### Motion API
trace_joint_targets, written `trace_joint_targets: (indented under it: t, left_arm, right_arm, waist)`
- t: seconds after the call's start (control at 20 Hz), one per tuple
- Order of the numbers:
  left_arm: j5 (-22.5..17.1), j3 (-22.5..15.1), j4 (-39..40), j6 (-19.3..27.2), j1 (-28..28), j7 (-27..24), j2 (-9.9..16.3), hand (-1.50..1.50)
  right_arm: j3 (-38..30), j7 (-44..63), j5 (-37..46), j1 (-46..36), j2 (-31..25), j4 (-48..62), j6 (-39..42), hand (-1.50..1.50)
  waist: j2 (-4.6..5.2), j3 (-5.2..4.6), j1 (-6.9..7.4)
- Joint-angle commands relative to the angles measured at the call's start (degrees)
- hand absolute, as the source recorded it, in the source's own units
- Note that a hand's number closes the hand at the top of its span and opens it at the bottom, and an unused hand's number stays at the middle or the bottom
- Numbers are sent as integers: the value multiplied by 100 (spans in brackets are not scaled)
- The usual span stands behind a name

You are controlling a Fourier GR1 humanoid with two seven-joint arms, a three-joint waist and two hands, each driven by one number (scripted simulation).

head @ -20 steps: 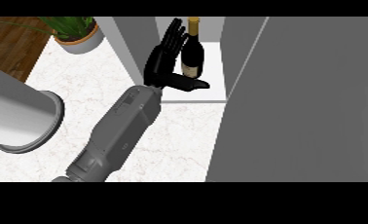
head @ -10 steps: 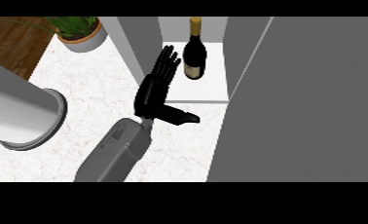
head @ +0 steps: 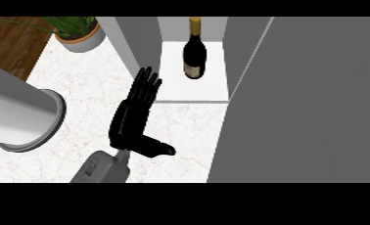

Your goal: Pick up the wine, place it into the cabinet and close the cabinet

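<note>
Backing away from the shelf over the last second, the black hand has let go of the dark glass wine bottle with the gold-capped neck, which stands upright inside the grey cabinet, alone on its white shelf. Only closing is left, I judge. The big grey door panel at the right hangs open; to shut it well, a hand should get round its outer face and swing it across without brushing the bottle. That hand (which arm it belongs to is hard to tell) hovers over the white marble counter, fingers straight, thumb out, holding nothing.
</note>
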State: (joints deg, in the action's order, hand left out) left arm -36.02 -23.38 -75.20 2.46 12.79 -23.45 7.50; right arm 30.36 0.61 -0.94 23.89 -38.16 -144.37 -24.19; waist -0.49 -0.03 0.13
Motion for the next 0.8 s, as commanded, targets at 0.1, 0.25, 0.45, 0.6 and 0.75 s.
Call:
trace_joint_targets:
  t: [0.1,0.25,0.45,0.6,0.75]
  left_arm:
    - [-83,41,-983,-178,-861,117,488,-150]
    - [-13,152,-1147,-235,-1123,-135,663,-150]
    - [-272,643,-1034,-732,-1112,-213,1113,-150]
    - [-304,781,-1435,-682,-1306,-112,1312,-150]
    - [-507,1155,-1243,-870,-1216,-1,1542,-150]
  right_arm:
    - [371,47,-87,685,-314,-1084,324,-150]
    - [521,297,-409,468,-462,-1278,590,-150]
    - [1138,169,-245,196,-704,-932,1198,150]
    - [1229,-41,-244,109,-901,-938,1547,150]
    - [1177,40,-412,82,-963,-1131,1650,150]
  waist:
    - [-12,7,-71]
    - [-9,3,-27]
    - [17,-6,-4]
    - [7,2,17]
    - [30,0,-25]
